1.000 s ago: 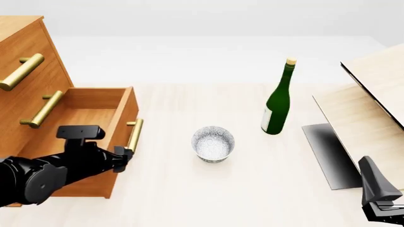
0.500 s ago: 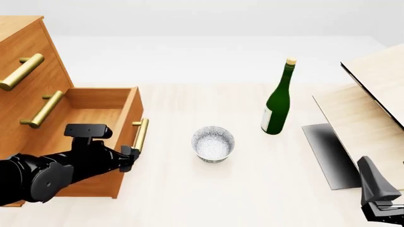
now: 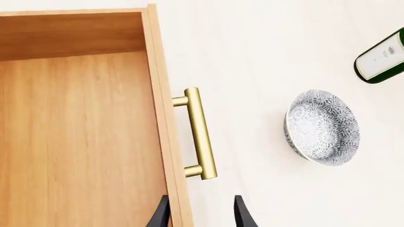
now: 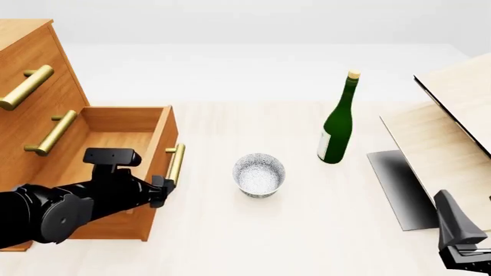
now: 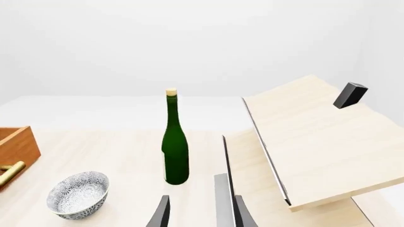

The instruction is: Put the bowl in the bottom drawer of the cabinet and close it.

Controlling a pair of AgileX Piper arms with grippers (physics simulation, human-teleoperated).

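The speckled white-grey bowl [image 4: 259, 174] stands upright on the table, right of the cabinet [image 4: 31, 75]; it also shows in both wrist views [image 3: 322, 127] [image 5: 79, 194]. The bottom drawer [image 4: 115, 138] is pulled out, its inside [image 3: 82, 142] bare. My left gripper [image 4: 162, 192] is open just below the near end of the drawer's brass handle [image 3: 200, 132], one finger on each side of the drawer front [image 3: 200, 215]. My right gripper [image 5: 200, 215] is open with nothing in it, low at the front right [image 4: 464, 256], far from the bowl.
A tall green bottle [image 4: 337, 123] with a cork stands right of and behind the bowl. Pale wood panels [image 4: 445, 132] lean at the right with a dark grey slab [image 4: 399, 184] below them. Two shut drawers sit above the open one.
The bottom drawer has slid further out toward the bowl, and my left gripper has moved right with it. The bowl, bottle and right arm have stayed put.
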